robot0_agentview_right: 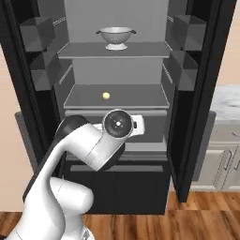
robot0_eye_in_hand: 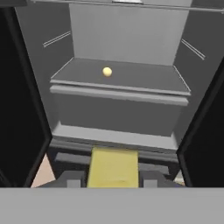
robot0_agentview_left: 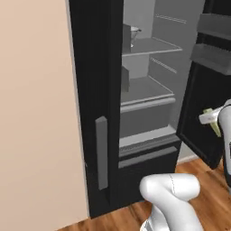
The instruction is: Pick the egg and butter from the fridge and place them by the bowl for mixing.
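Seen up close in the hand view, the claw [robot0_eye_in_hand: 113,181] pinches the butter [robot0_eye_in_hand: 113,168], the yellow block sitting squarely between the two dark fingertips at 6 o'clock in the picture. Ahead of it the fridge [robot0_eye_in_hand: 127,39] stands open, its grey interior framed by black door edges on both sides. On the middle shelf [robot0_eye_in_hand: 144,78], toward 12 o'clock from the butter and well apart from it, lies a small pale yellow egg [robot0_eye_in_hand: 107,71], slightly to the 11 o'clock side. Below the shelf runs the grey front of a drawer [robot0_eye_in_hand: 118,114].

From the right base view, the white arm [robot0_agentview_right: 89,150] reaches up in front of the fridge's lower half, its round wrist hiding the claw. The egg [robot0_agentview_right: 106,95] rests alone on the shelf at about 11 o'clock from the wrist. One shelf higher stands a white footed colander [robot0_agentview_right: 116,36] with two handles. Grey bins [robot0_agentview_right: 187,32] line both open doors. At 3 o'clock, a pale worktop [robot0_agentview_right: 228,104] sits over grey cabinets, above a wooden floor [robot0_agentview_right: 206,211].
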You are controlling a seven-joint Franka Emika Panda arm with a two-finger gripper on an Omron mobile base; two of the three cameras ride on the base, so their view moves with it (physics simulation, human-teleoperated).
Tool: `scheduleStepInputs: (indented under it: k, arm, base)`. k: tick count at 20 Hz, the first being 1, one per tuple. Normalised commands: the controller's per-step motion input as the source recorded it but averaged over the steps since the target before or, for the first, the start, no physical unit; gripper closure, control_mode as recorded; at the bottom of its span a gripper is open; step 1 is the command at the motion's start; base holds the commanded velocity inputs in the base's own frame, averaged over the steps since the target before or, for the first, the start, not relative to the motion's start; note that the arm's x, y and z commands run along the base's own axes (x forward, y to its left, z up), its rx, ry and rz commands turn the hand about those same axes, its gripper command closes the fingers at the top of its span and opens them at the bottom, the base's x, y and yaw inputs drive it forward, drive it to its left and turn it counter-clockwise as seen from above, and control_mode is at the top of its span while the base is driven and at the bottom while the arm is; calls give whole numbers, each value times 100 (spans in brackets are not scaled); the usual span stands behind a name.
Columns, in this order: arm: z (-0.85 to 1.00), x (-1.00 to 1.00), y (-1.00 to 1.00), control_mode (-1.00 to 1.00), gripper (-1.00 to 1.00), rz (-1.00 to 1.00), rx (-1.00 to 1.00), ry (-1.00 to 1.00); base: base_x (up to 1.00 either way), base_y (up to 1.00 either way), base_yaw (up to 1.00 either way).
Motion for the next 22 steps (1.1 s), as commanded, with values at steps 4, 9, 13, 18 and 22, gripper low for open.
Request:
scheduleStepInputs:
  k: [4, 9, 13, 18, 22]
  arm:
    - [0, 0, 0, 100, 100, 0, 0, 0]
    - [0, 0, 0, 100, 100, 0, 0, 0]
    - [0, 0, 0, 100, 100, 0, 0, 0]
    - [0, 0, 0, 100, 100, 0, 0, 0]
    - [0, 0, 0, 100, 100, 0, 0, 0]
  base:
    - [-63, 73, -79]
    - [-74, 40, -85]
    - [-72, 0, -87]
    - [-58, 0, -84]
    - [-26, 1, -77]
